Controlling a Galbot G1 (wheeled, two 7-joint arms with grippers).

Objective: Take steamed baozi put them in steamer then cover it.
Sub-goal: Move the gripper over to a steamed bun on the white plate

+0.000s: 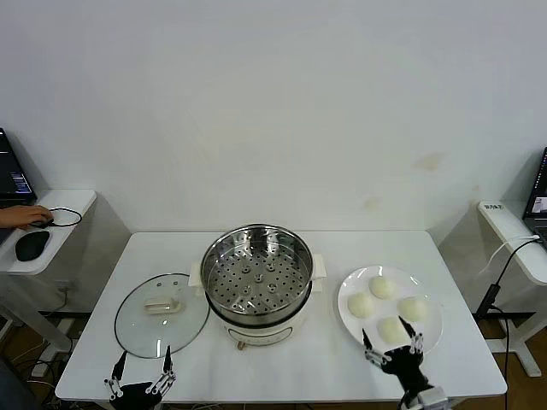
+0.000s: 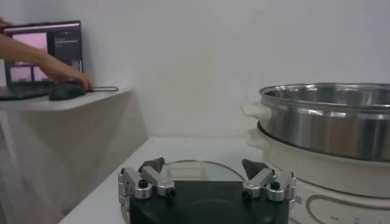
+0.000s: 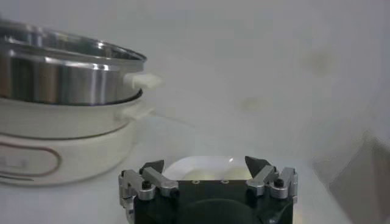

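The steel steamer [image 1: 256, 278] with its perforated tray stands mid-table on a white base, uncovered and with no buns inside. Several cream-white baozi [image 1: 382, 287] lie on a white plate [image 1: 349, 309] to its right. The glass cover [image 1: 161, 313] with a white bar handle lies flat on the table to the left of the steamer. My left gripper [image 1: 142, 370] is open at the front edge, just before the cover [image 2: 196, 170]. My right gripper [image 1: 392, 343] is open at the plate's [image 3: 201, 166] front rim, near the closest baozi. The steamer shows beside each gripper [image 2: 323, 122] [image 3: 67, 73].
The white table's front edge is near both grippers. Side desks stand at the far left [image 1: 51, 205] and the far right [image 1: 513, 231]. A person's hand rests by a mouse [image 1: 32, 245] on the left desk. A black cable [image 1: 504, 273] hangs at the right.
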